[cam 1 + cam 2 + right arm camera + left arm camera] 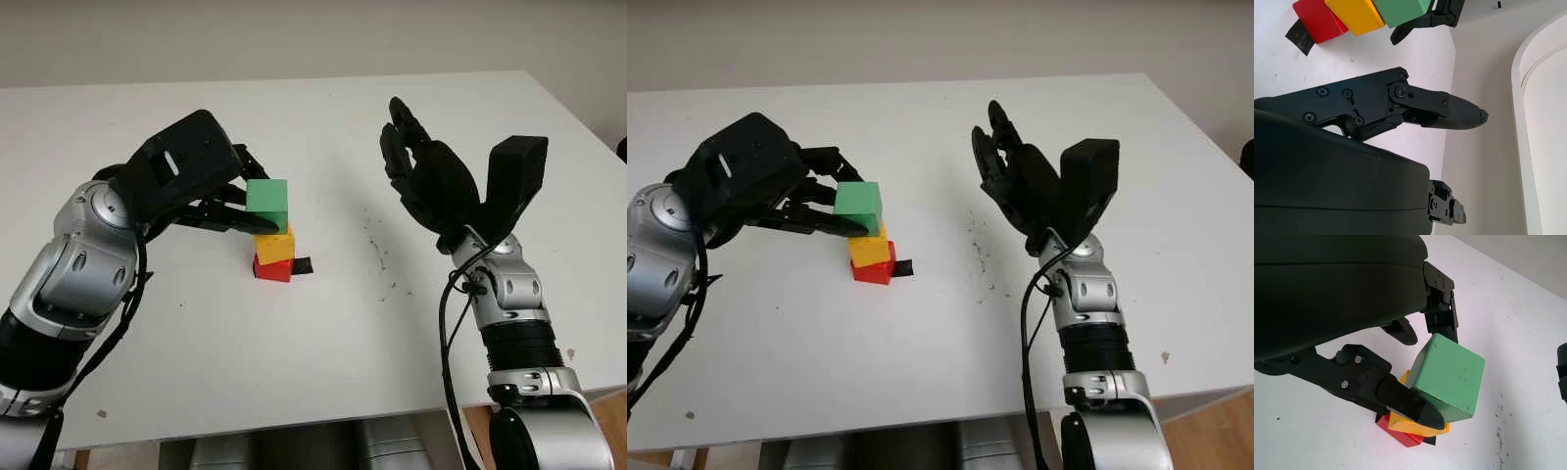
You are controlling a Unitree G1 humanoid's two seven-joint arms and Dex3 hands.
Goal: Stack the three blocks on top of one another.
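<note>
Near the middle of the white table, the green block is being gripped between the fingers of the left hand, seated on the yellow block, which is sitting on the red block beside a black tape scrap. The right hand is being held open above the table, well apart from the stack.

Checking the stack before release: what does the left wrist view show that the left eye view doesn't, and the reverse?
Left wrist view: a black fingertip pressed on the green cube block's lower edge, the cube sitting skewed.

Left eye view: the open right hand raised apart over the white table.

Both: left hand on green, yellow block, red block and black tape.
</note>
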